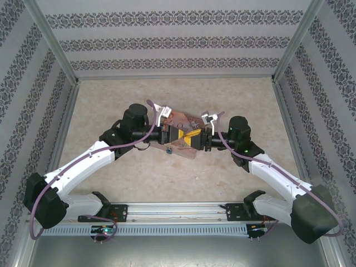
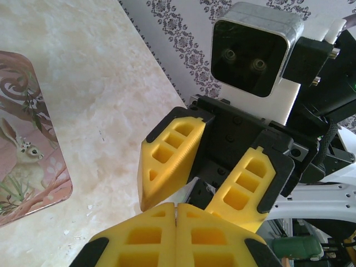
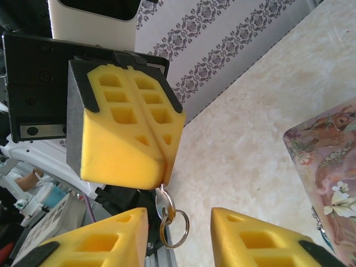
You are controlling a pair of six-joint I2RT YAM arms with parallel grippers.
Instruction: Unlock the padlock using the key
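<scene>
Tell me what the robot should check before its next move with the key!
1. The key is pinched in the shut left gripper: ok.
2. The key ring hangs free below it: ok.
3. The right gripper is open, with a finger on either side of the key: ok.
4. The padlock is held steady: not ok. It lies untouched at the near edge of the pink tin.
5. Which way the padlock faces: cannot tell, too small.
</scene>
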